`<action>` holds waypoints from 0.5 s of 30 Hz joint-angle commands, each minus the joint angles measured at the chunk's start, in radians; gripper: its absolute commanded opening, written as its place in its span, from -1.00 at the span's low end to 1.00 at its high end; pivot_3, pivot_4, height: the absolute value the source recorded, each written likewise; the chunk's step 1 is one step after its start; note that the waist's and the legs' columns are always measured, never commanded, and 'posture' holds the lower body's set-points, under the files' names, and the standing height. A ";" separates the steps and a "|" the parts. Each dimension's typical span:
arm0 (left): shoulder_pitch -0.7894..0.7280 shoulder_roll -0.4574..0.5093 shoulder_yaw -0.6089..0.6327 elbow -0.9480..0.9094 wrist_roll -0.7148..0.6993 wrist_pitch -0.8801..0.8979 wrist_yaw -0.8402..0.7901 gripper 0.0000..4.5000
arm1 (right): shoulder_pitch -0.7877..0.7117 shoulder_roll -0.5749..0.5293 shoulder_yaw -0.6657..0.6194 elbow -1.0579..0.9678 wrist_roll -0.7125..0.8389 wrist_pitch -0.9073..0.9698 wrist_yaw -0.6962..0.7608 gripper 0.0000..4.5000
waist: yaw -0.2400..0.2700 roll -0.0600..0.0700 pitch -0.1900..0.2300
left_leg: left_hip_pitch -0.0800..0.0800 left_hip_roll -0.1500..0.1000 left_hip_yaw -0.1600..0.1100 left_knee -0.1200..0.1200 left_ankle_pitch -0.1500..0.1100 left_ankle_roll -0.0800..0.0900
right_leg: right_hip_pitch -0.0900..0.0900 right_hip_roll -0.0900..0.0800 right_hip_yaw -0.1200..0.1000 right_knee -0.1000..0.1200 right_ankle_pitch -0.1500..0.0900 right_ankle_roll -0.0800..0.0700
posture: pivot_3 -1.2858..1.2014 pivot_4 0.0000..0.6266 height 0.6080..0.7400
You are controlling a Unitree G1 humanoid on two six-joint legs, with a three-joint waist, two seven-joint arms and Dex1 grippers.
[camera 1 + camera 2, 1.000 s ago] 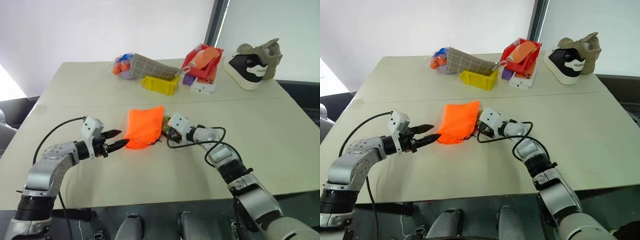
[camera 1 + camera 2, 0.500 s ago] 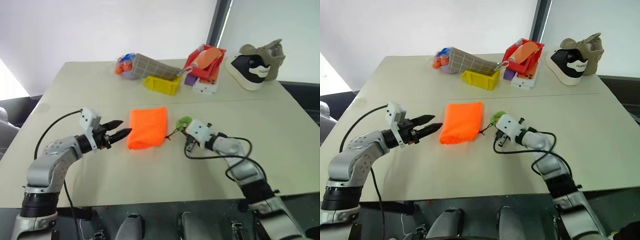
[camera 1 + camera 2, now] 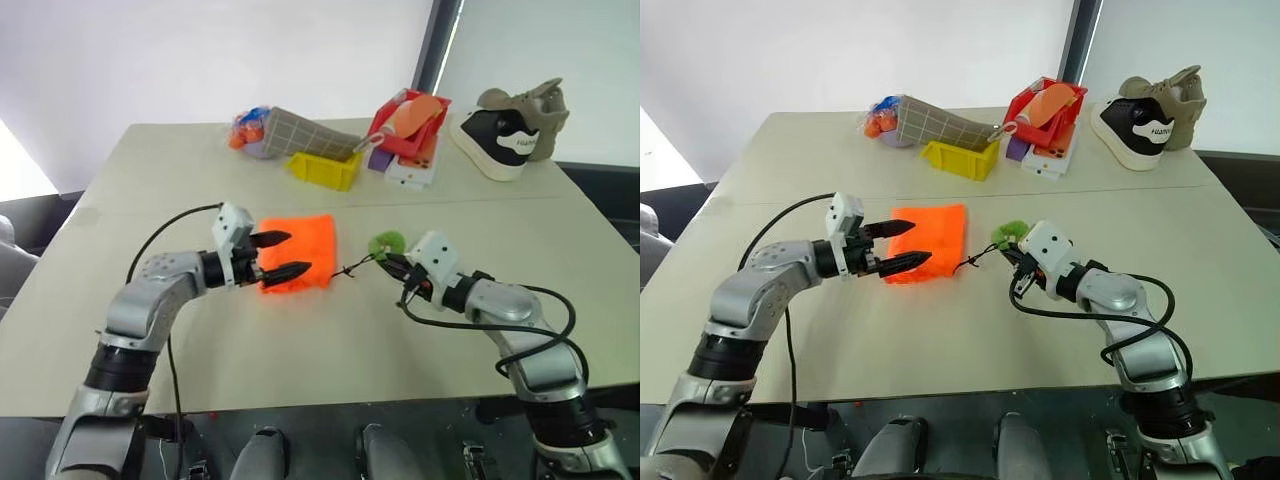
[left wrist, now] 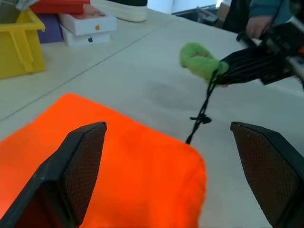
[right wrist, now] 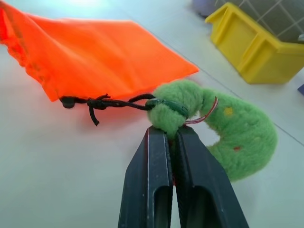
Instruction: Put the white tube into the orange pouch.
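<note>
Orange pouch [image 3: 297, 252]: flat on the desk [image 3: 300, 340], mid-centre.
Left pincer [image 3: 281, 254]: fingers wide apart, hovering over the pouch's near-left part.
Right pincer [image 5: 172, 133]: clamped on the green fuzzy tag [image 5: 216, 124]; right wrist view shows the pinch, black cord [image 5: 107, 102] running to the pouch.
White tube: cannot tell where.

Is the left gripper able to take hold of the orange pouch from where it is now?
Not yet: the left gripper is open over the orange pouch, but too high and must lower first.
</note>
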 commanded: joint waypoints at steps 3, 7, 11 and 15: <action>-0.025 -0.002 -0.005 0.053 0.044 -0.077 -0.031 0.98 | 0.025 0.000 -0.142 -0.089 0.098 0.033 -0.039 -1.00 | 0.001 0.000 0.000 | 0.000 0.000 0.000 -0.001 0.000 0.000 | 0.000 0.000 0.000 0.000 0.000 0.000 | 0.03 -0.52 1.00; -0.028 -0.008 -0.004 0.069 0.052 -0.089 -0.043 0.98 | 0.052 0.009 -0.174 -0.140 0.169 0.051 -0.037 -1.00 | 0.001 0.000 0.000 | 0.000 0.000 0.000 -0.001 0.000 0.000 | 0.000 0.000 0.000 0.000 0.000 0.001 | 0.03 -0.52 1.00; -0.037 -0.019 -0.014 0.067 0.047 -0.088 -0.068 0.98 | 0.076 0.018 -0.159 -0.173 0.209 0.053 -0.044 -1.00 | 0.000 0.000 0.000 | 0.000 0.000 0.000 -0.001 0.000 0.000 | 0.000 0.000 0.000 0.000 -0.001 0.002 | 0.03 -0.52 1.00; -0.059 -0.030 -0.035 0.077 0.059 -0.098 -0.102 0.98 | 0.075 0.014 -0.141 -0.176 0.219 0.049 -0.047 -1.00 | 0.001 0.000 0.000 | 0.000 0.000 0.000 0.000 0.000 0.000 | 0.000 0.000 0.000 0.000 -0.001 0.002 | 0.03 -0.52 1.00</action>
